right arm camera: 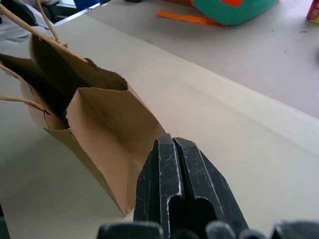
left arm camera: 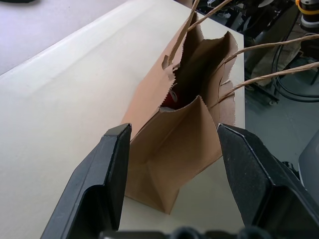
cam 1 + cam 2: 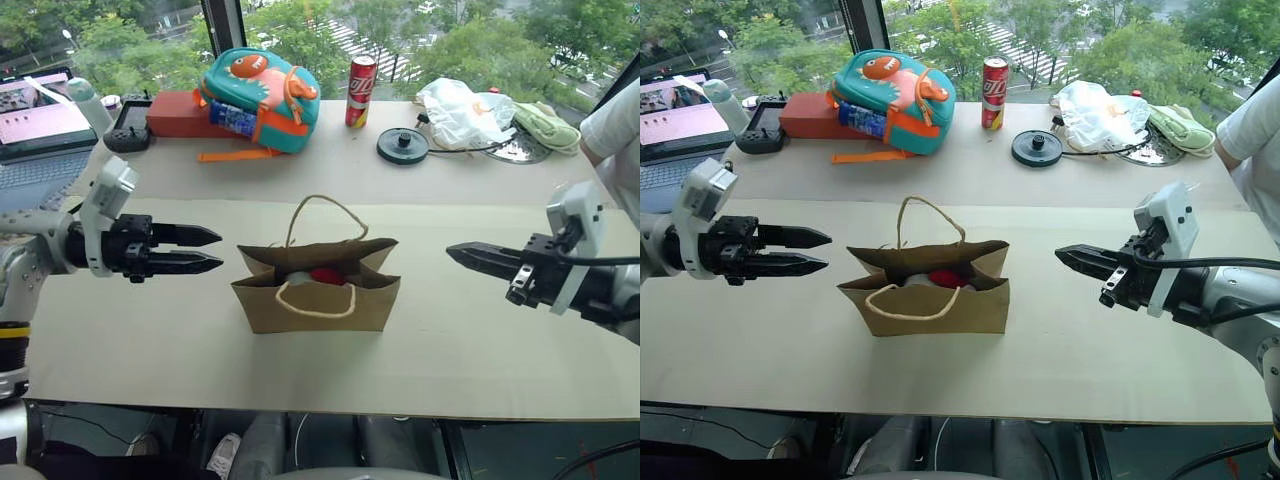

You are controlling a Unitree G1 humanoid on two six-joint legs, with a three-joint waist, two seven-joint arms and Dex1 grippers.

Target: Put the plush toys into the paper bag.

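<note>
Between the tools: paper bag [image 3: 318, 290], upright on the worktop [image 3: 480, 360], mouth open, apart from both tools.
Inside the bag: plush toys; red one [image 3: 327, 275] visible through the mouth, pale grey one [image 3: 297, 278] just beside it on the left tool's side.
Left tool [image 3: 212, 250]: fingers apart, empty, pointing at the bag's near end, not touching.
Right tool [image 3: 452, 253]: fingers pressed together, empty, tip aimed at the bag's other end, clear gap to the paper.
Cord handles: one loop standing up, one hanging over the front face.
Beyond the bag, far from both tools: dinosaur backpack [image 3: 262, 98], red can [image 3: 360, 91], white plastic bag [image 3: 462, 112].
</note>
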